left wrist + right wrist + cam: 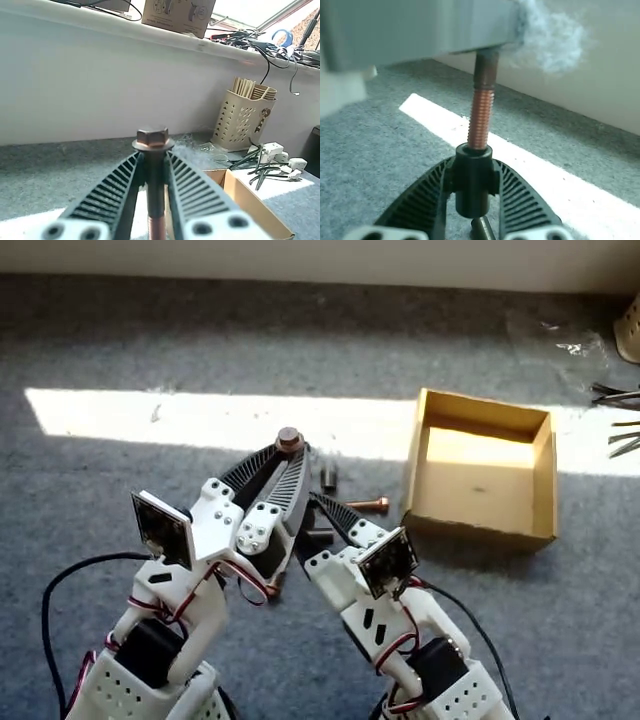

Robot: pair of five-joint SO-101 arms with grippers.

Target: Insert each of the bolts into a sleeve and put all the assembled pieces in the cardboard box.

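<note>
My left gripper (290, 452) (154, 160) is shut on a copper bolt (288, 438) (152, 137), gripping its shank just under the hex head. Below it, my right gripper (317, 518) (471, 170) is shut on a black sleeve (320, 537) (471, 182). The bolt's threaded end (481, 117) meets the sleeve's top opening. A loose black sleeve (328, 476) (482, 229) and a second copper bolt (368, 505) lie on the grey carpet beside the grippers. The open cardboard box (478, 515) (250, 200) sits to the right with nothing inside.
A beige perforated holder (245, 120) with sticks stands by the wall beyond the box. Dark cables with white plugs and clear plastic wrap (560, 340) lie at the far right. A sunlit strip (150, 410) crosses the carpet.
</note>
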